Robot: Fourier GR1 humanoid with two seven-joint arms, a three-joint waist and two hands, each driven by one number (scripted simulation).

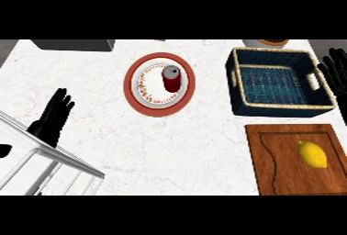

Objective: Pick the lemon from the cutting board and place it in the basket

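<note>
- The right hand [335, 73] shows at the right edge with its fingers straight and spread, holding nothing.
- Just beside those fingers sits the dark blue basket [238, 73], its handle side nearest them.
- Below the fingertips, well apart, the lemon [312, 154] lies on the wooden cutting board [278, 156]; the basket's near rim stands between.
- The left hand [53, 114] rests at the left, fingers straight and upward, holding nothing.
- A white wire rack [47, 165] lies over its wrist.
- Right of those fingers, a red can [171, 78] stands on a plate [152, 98].
</note>
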